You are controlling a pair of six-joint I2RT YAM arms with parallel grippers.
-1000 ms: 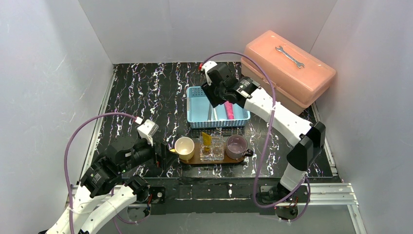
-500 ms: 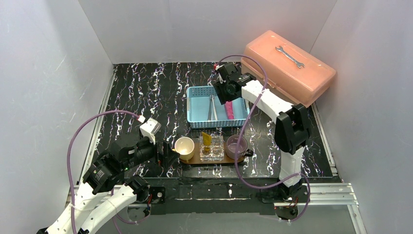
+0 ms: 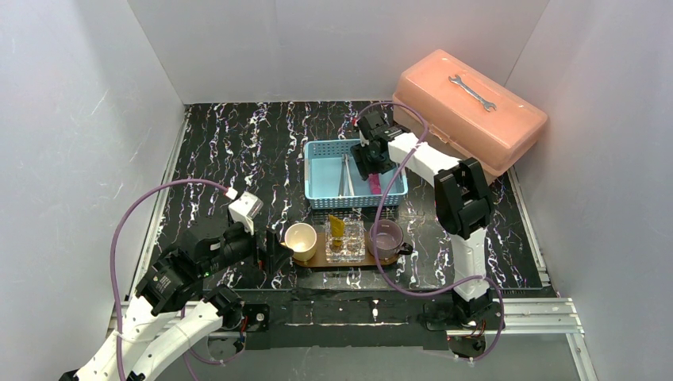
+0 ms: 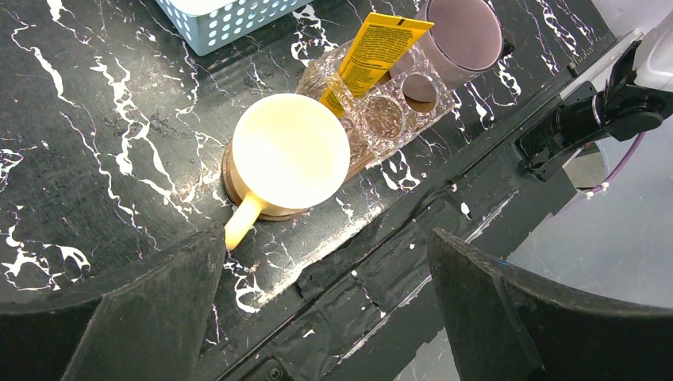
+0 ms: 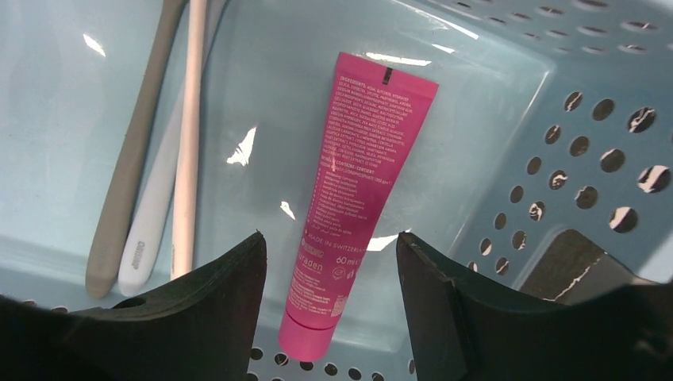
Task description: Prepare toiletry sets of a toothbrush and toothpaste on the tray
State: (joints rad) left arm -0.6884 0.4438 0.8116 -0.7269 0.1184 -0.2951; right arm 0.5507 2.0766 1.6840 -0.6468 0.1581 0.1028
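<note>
The brown wooden tray [image 3: 317, 260] lies near the front and carries a yellow cup [image 3: 301, 238], a clear container [image 3: 346, 244] and a purple cup [image 3: 386, 236]. The yellow toothpaste [image 3: 337, 226] stands in the clear container and also shows in the left wrist view [image 4: 373, 51]. The pink toothpaste [image 5: 357, 182] lies flat in the blue basket [image 3: 317, 171], with the toothbrushes [image 5: 186, 135] to its left. My right gripper [image 5: 329, 238] is open, its jaws on either side of the pink tube's cap end without touching it. My left gripper [image 4: 325, 238] is open and empty, left of the yellow cup [image 4: 290, 151].
A salmon-pink toolbox [image 3: 472, 111] with a wrench on its lid stands at the back right, close to the right arm. White walls enclose the black marbled table. The basket's perforated wall [image 5: 603, 159] is just right of my right gripper.
My right gripper has moved right across the basket and come down over the pink toothpaste, the arm folding in. My left arm held still.
</note>
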